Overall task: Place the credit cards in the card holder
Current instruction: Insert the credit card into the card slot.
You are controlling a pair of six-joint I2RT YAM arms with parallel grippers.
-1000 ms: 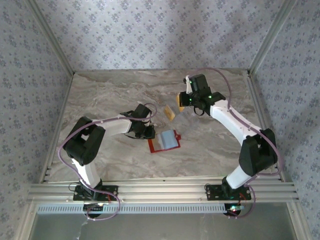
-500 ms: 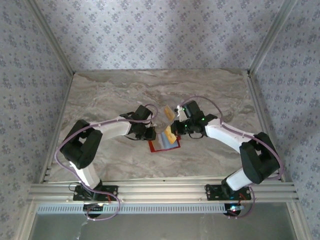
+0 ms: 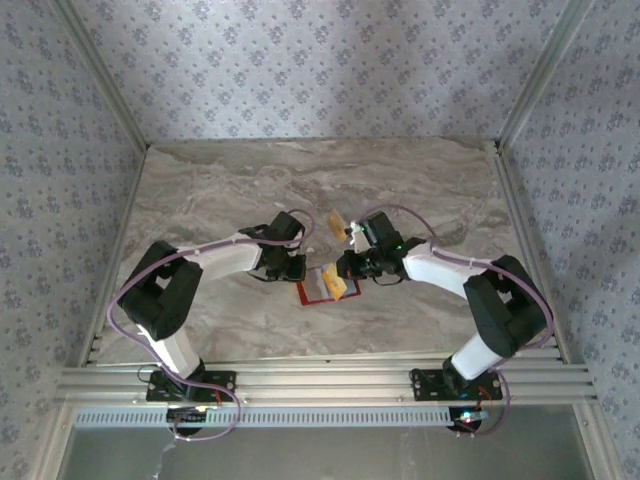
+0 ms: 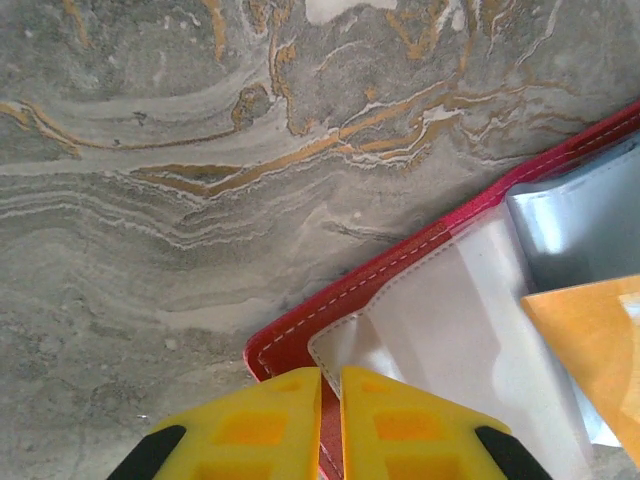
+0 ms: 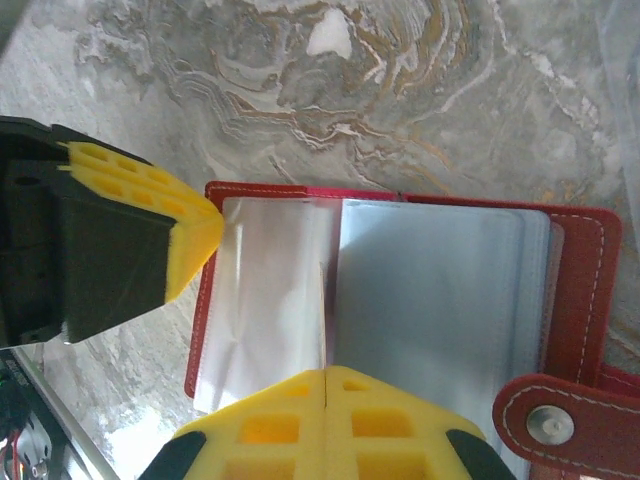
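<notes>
Right gripper [image 5: 328, 392] pinches tan-yellow card [image 4: 590, 350] over open, clear-sleeved red card holder [image 5: 578, 300].

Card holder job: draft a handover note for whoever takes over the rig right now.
Left gripper: shut on the card holder corner; holder lies open on the table.
Right gripper: shut on the tan-yellow card, tilted over the open pages.
Done: no card sleeved yet.
To do: slide the tan-yellow card into a sleeve, release.
Tan piece beyond the holder: possibly another card.
</notes>
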